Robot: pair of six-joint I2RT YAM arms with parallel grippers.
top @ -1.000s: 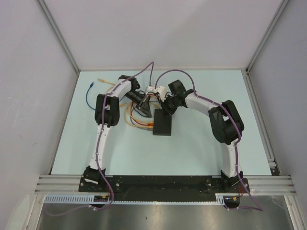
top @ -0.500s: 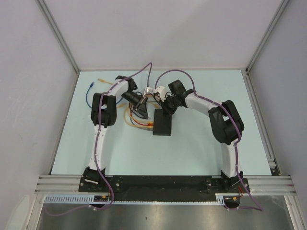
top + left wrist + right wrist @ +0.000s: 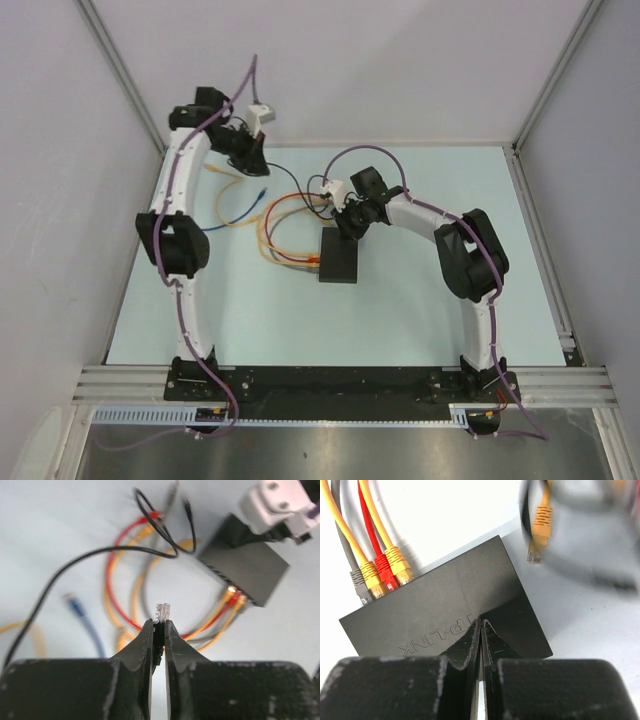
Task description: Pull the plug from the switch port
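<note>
Clamping the freed plug [image 3: 162,611], the left hand [image 3: 159,626] seems finished (right hand [image 3: 480,624], fingers together, presses the switch [image 3: 440,612] beneath it).

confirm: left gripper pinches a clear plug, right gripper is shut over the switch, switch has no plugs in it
No: the right wrist view shows four plugs in the switch: grey, yellow, red, yellow. The clear plug in the left gripper and the shut right gripper are right.
</note>
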